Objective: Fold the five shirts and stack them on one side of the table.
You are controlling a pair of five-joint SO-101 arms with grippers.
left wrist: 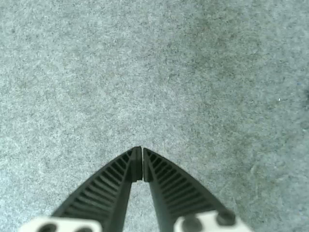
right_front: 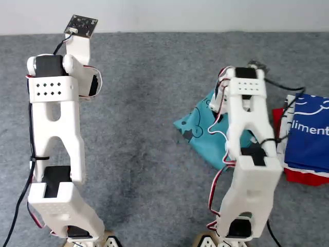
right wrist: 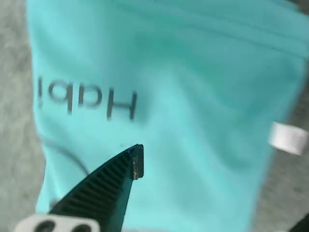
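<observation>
Over the teal shirt (right wrist: 193, 72), right gripper (right wrist: 218, 193) jaws apart: you should pinch one edge only; left gripper (left wrist: 142, 164) jaws together.

Two arms over a grey counter (right_front: 144, 103), shirts toward the right side.
The left arm (right_front: 56, 128) extends toward the far edge above bare surface. The right arm (right_front: 249, 154) stands over a folded teal shirt (right_front: 198, 128). Near it, at the right edge, lies a folded stack: blue shirt (right_front: 308, 139) on top, red shirt (right_front: 303, 177) beneath.
</observation>
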